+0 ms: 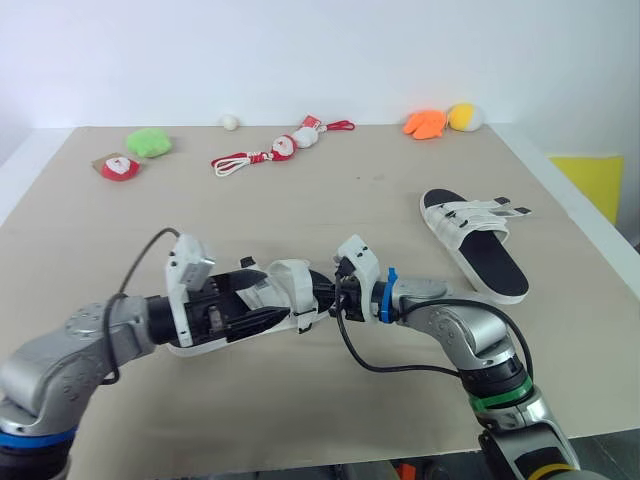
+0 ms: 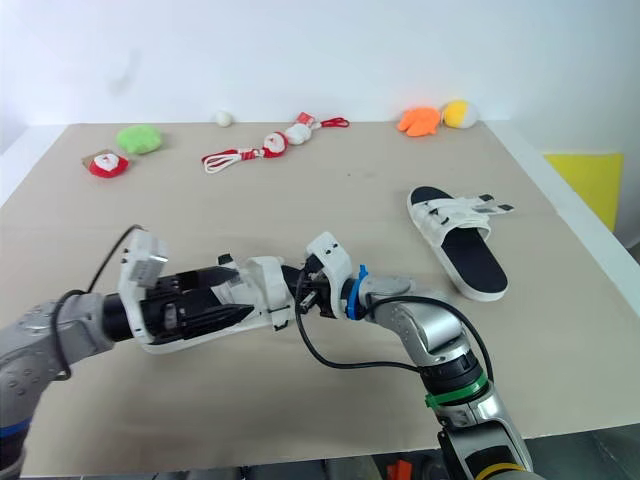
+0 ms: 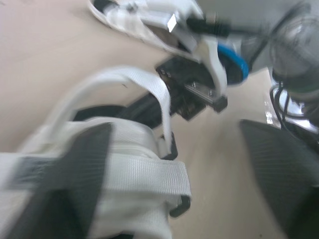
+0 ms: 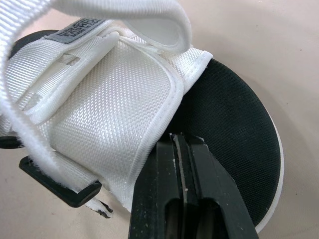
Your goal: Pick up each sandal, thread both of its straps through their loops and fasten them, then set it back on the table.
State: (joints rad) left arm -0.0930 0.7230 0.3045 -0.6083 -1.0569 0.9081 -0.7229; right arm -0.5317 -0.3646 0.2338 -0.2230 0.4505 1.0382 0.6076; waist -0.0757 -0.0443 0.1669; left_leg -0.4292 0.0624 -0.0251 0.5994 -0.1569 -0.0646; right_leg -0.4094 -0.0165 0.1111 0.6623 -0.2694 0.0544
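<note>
Centrally, right claw is pinched shut on the strap edge of the near sandal. Left claw gapes wide at its heel — gripping nothing.

near sandal, white webbing straps over a black footbed, spans from left gripper to right gripper, one strap arched loose. second sandal lies flat, well apart from right gripper.

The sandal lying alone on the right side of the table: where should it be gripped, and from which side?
Probably the bare near end of the sandal, pinched across its width from above, coming from the robot's side. The far half carries the loose straps, which stick out to the right and would get in the way.
</note>
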